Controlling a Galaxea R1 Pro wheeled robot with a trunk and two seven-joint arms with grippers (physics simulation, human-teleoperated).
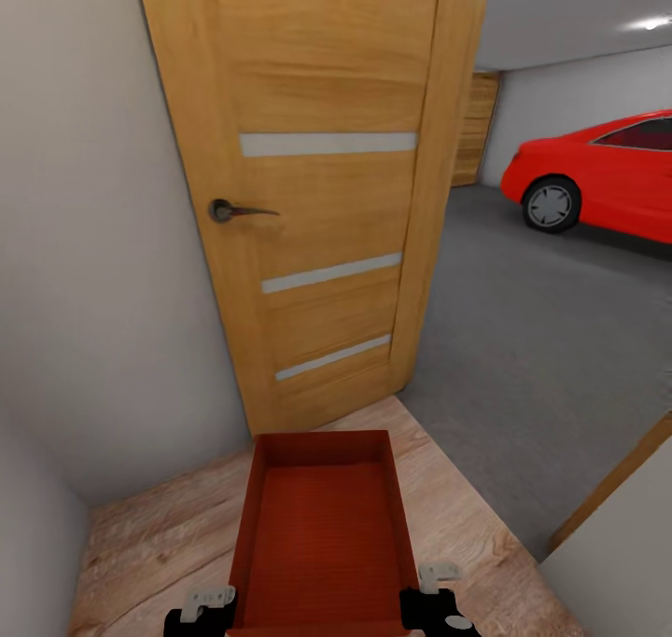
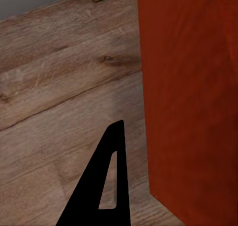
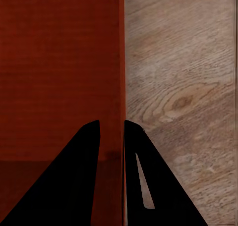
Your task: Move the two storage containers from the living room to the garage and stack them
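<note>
One orange-red open-top storage container (image 1: 322,525) hangs low in front of me over the light wood-plank floor (image 1: 159,534), its ribbed bottom bare. My left gripper (image 1: 201,609) is at its near left corner and my right gripper (image 1: 434,604) at its near right corner. In the right wrist view the gripper (image 3: 111,124) has one finger on each side of the container's thin wall (image 3: 121,62), shut on it. The left wrist view has one black finger (image 2: 106,186) just outside the container's wall (image 2: 188,112); the other finger is hidden. Beyond the doorway lies the garage's dark grey floor (image 1: 541,339).
An open wooden door (image 1: 317,180) with a lever handle (image 1: 229,211) stands close ahead on the left, against a pale wall (image 1: 84,245). A red car (image 1: 607,175) is parked far right in the garage. Another wall corner (image 1: 625,553) juts in at the near right.
</note>
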